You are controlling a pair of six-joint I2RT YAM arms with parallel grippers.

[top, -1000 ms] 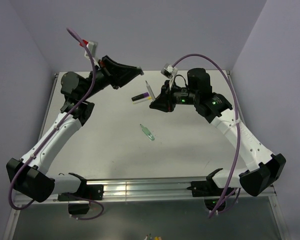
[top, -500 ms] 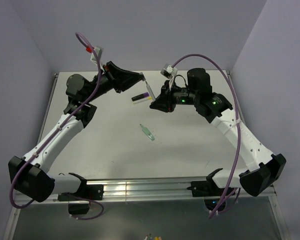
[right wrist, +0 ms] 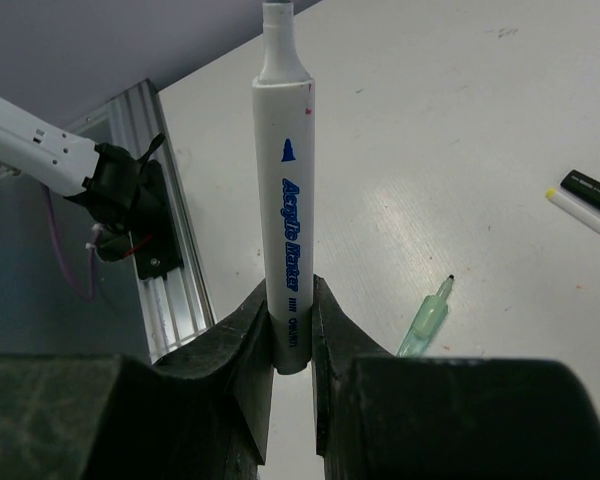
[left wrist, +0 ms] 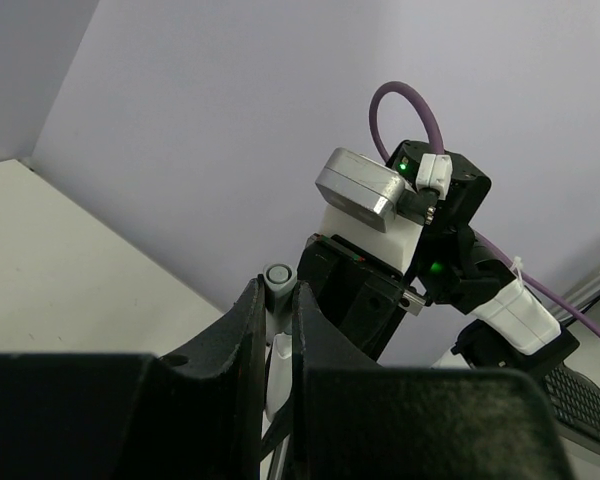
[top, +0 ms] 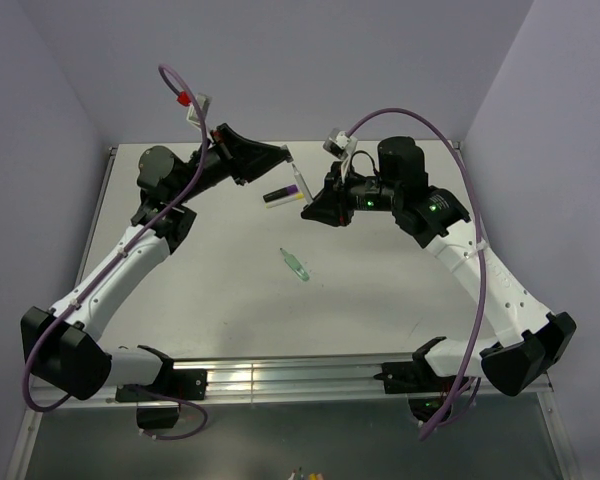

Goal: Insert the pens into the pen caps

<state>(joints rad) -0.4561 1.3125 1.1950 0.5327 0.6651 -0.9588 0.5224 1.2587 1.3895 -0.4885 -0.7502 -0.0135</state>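
Nearest the arm bases, the translucent green pen [top: 295, 264] lies flat on the white tabletop [top: 380, 300], well apart from both grippers. The R wrist cam catches it too, dark tip at the end farther from the lens. Next, the right gripper [right wrist: 291, 330]: fingers clamped on the lower barrel of the grey-white marker pen [right wrist: 285, 180] w/ blue lettering. The pen stands straight out btwn the pads, bare nib at the far end, its very tip cut off by the top of that view and its butt end showing btwn the fingers. From the top cam this pen is only a thin pale sliver running from R gripper toward L. A purple patch shows beside it; that's the black pen's end. Just beside it on the table is the black pen [top: 278, 195] w/ a pale yellow-white pen [right wrist: 585, 215] alongside. Both are cut by the frame edge in the R wrist cam, and from above they show as two pens, the black one w/ a purple end and the pale one w/ a yellow end. Farthest, the left gripper [left wrist: 277, 300], held up off the table near its far edge, is pinched on the stubby grey cap [left wrist: 277, 274]. Only the cap's ring-shaped end shows, the rest is buried btwn the fingers. A white shape sits below it in the gap; can't make it out. Cap and nib are near each other, but contact can't be seen.
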